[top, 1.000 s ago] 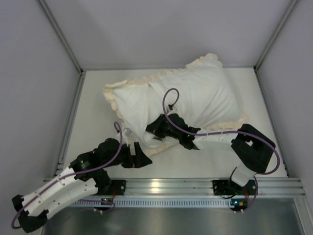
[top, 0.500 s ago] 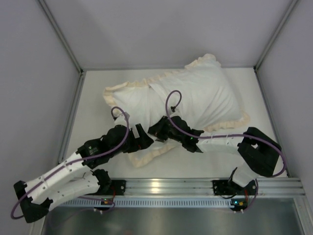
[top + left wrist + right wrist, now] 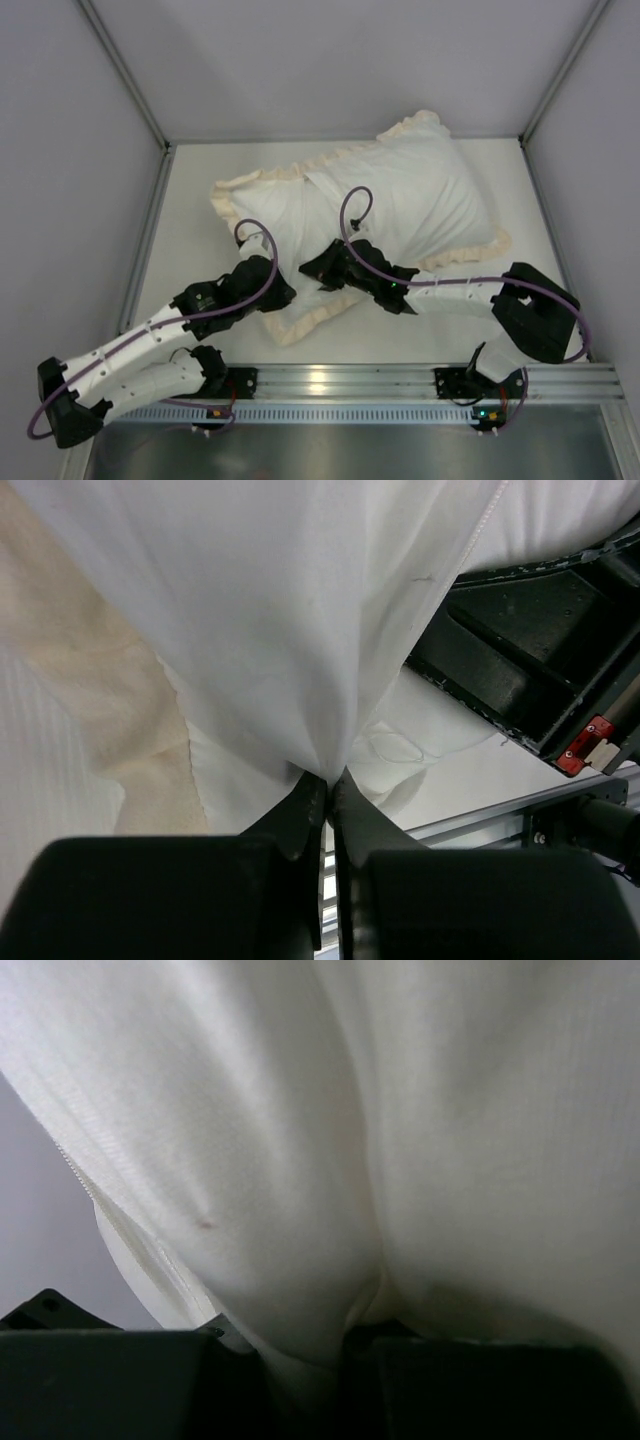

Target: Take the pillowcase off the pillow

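Cloth is pinched in both grippers. The large soft pillowcase [image 3: 400, 200], white face up with a cream ruffled frill around its edge, lies slantwise across the white table [image 3: 195, 230]. One corner points to the back right and the opposite corner lies near the arms. It is plump through the middle and right. The plain white cushion filling it is covered, and no bare part of it can be picked out with certainty.

The left gripper [image 3: 325, 780] is at the near-left edge of the pillowcase. Its two black fingers are clenched tip to tip on a tuck of the smooth white fabric, just beside the cream frill [image 3: 100, 710]. The cloth rises from the tips in a fan of creases.

The right gripper [image 3: 318, 268] lies on the pillowcase just to the right of the left gripper. In its wrist view a fold of white cloth [image 3: 330, 1260] is drawn down and squeezed between its dark fingers, which are closed on it. Whether that fold belongs to the cover or the cushion cannot be told. A stitched seam [image 3: 80, 1180] runs down the left of the fold.
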Tool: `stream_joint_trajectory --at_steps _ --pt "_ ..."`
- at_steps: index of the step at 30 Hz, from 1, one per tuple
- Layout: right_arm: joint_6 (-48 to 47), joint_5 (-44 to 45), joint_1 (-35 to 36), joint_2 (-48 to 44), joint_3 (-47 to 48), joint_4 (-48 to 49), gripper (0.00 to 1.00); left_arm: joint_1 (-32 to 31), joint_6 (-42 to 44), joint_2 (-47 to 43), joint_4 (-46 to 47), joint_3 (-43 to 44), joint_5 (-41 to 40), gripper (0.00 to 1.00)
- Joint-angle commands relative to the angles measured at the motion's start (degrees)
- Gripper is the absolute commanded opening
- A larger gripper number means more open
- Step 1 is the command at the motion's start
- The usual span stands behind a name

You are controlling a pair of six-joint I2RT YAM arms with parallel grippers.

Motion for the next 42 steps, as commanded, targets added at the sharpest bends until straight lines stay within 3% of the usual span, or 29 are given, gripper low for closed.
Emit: stream_joint_trajectory --at_steps 1,6,10,16,21,28,36,42 --pt "1.39 0.63 1.68 -4.79 1.15 6.54 0.00 -0.02 0.75 0.21 1.24 -0.89 -1.92 0.01" --pt "1.21 2.04 1.68 -5.41 1.06 6.19 0.00 -0.02 1.36 0.84 2.64 -1.41 1.24 0.00" --pt "-0.11 1.96 0.63 -2.35 4.47 7.85 0.00 -0.11 1.19 -6.87 9.38 -6.32 12.63 0.00" --pt "2.77 -1.73 -4.55 3.81 8.44 14.52 0.00 -0.11 -1.27 -19.70 9.51 -9.94 20.05 0.00" --pt "7.26 -5.60 -10.78 2.32 7.21 21.21 0.00 -0.11 -1.19 -23.86 -2.44 -10.03 16.19 0.00" --pt "7.71 -13.68 -18.44 -3.55 9.85 17.97 0.00 -0.02 -2.42 -23.95 -3.15 -14.77 16.28 0.00" --pt "7.37 -23.44 -27.84 -15.07 7.21 7.80 0.00 -0.11 -4.17 -25.54 -6.93 -15.30 8.64 0.00" --pt "-2.02 -29.85 -28.38 -26.74 5.72 -7.06 0.00 -0.02 -6.11 -21.86 -7.46 -12.59 0.13 0.00"
